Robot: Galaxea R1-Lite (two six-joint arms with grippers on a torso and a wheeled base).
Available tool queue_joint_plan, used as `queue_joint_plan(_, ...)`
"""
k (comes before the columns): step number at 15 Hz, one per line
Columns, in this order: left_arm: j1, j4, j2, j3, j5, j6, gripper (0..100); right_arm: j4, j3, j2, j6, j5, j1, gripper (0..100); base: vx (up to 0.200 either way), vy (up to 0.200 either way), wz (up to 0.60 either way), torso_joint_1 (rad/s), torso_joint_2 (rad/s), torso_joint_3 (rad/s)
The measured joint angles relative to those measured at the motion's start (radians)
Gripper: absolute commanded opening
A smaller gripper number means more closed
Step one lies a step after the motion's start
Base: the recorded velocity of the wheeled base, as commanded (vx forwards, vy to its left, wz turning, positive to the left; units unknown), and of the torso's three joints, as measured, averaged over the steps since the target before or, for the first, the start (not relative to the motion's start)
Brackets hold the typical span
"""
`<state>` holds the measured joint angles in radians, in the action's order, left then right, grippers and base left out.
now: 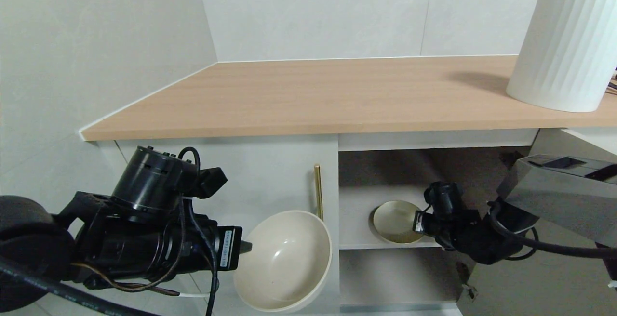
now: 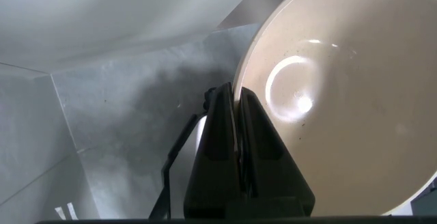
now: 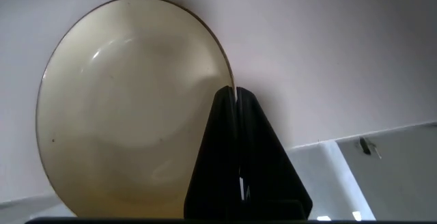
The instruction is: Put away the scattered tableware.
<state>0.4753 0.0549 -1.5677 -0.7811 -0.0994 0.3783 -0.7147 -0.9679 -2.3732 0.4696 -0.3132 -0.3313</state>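
Note:
A cream bowl (image 1: pixel 284 263) hangs tilted on its side in front of the closed left cabinet door, low down; my left gripper (image 1: pixel 247 247) is shut on its rim. The left wrist view shows the black fingers (image 2: pixel 222 125) pinching the bowl (image 2: pixel 334 94) at its edge. My right gripper (image 1: pixel 418 222) reaches into the open cabinet compartment and is shut on the rim of a small yellowish bowl (image 1: pixel 395 221), held slightly tilted at the shelf. In the right wrist view the fingers (image 3: pixel 225 115) clamp the bowl by its rim over the pale shelf.
A wooden countertop (image 1: pixel 337 94) runs above the cabinet, with a large white ribbed container (image 1: pixel 564 48) at its right end. A brass handle (image 1: pixel 318 190) stands on the closed door. The open compartment has a white shelf (image 1: pixel 381 245) with free space below.

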Motion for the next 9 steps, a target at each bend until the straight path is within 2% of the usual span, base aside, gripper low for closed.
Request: queue_joint_plan(9, 0.000, 0.000, -0.019, 0.002, 0.001, 0.000, 0, 0.037, -0.101, -0.059, 0.000, -0.031, 0.028, 0, 0.000, 0.000, 0.00, 0.000, 0.00, 0.000)
